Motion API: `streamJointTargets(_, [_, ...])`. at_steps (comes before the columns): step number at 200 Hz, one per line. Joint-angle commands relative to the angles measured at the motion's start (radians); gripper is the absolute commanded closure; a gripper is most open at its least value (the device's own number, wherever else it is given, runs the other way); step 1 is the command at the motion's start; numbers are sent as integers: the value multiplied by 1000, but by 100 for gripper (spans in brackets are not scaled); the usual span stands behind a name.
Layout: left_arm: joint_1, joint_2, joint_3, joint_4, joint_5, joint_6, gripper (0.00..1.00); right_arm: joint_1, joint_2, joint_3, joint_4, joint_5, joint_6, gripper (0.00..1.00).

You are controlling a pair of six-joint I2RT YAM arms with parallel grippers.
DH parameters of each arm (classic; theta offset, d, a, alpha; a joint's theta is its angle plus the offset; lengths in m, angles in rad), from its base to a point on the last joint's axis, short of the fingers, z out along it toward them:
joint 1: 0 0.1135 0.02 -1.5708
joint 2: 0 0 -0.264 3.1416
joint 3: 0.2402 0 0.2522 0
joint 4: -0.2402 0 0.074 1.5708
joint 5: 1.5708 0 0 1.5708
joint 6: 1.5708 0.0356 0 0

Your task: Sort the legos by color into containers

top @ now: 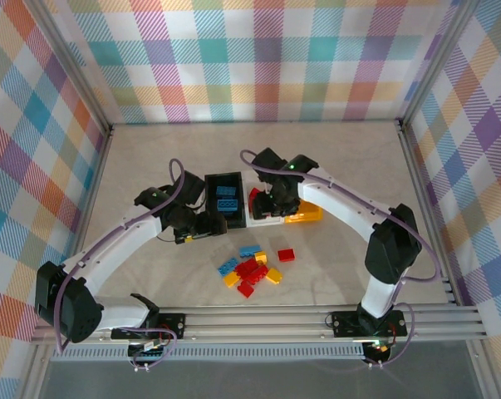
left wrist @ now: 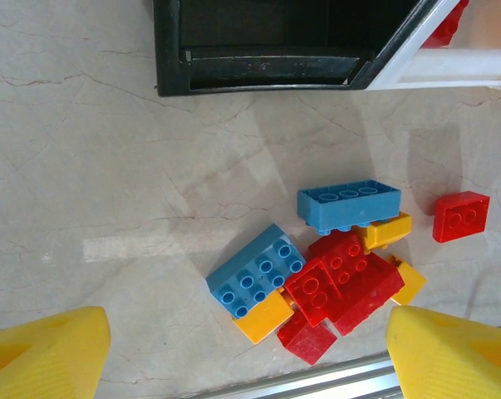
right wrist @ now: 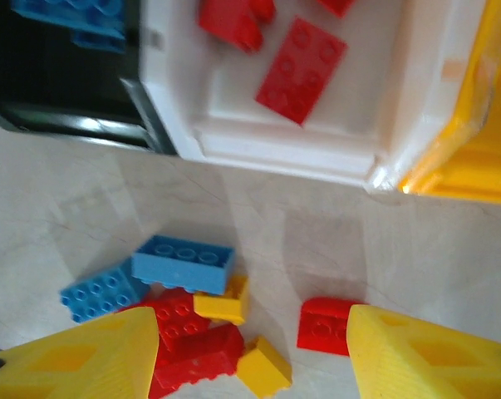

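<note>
Both arms curve inward, wrists tipped down. The left hand (left wrist: 248,320) gapes wide and empty; the right hand (right wrist: 252,317), just beside it, has its fingers parted too.

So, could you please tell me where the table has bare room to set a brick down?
The far table, between the black bin and the back wall, is bare. So is the patch left of the lego pile, in front of that bin, and the stretch right of the lone red brick. Crowded: the pile itself.
</note>
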Motion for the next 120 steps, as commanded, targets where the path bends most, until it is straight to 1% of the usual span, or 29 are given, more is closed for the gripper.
streamJointTargets(1, [-3, -38, -29, -14, -16, -22, 13, -2, -43, -127, -46, -23, 19, 34])
streamJointTargets(18, [-1, -43, -45, -10, -18, -22, 12, 0, -80, -232, -4, -36, 47, 33])
streamJointTargets(39, [0, -37, -51, -7, -11, -21, 12, 2, -76, -304, 42, -47, 66, 33])
streamJointTargets(120, [1, -28, -24, -40, -18, -6, 13, 4, 41, -418, 173, -77, 87, 32])
